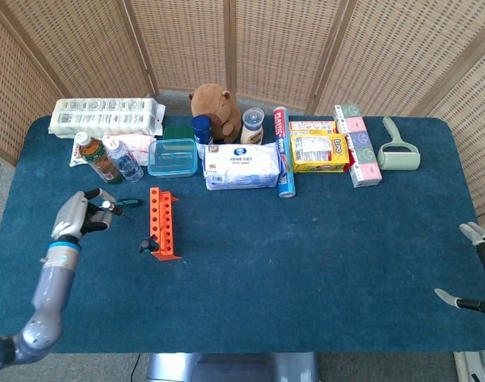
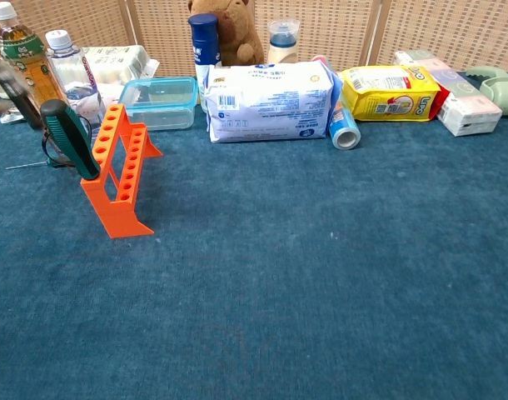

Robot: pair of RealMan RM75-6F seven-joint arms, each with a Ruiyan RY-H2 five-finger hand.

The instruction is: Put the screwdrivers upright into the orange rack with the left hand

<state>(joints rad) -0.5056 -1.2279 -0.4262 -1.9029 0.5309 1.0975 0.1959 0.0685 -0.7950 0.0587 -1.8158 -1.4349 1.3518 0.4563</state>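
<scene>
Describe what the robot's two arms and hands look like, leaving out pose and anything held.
In the head view, the left hand is pale grey with darker finger segments, joined by a blue wrist ring to a smooth, rounded silver-grey arm. Only the pale grey, dark-jointed fingertips of the right hand show at the frame's edge; its arm is out of view.
</scene>
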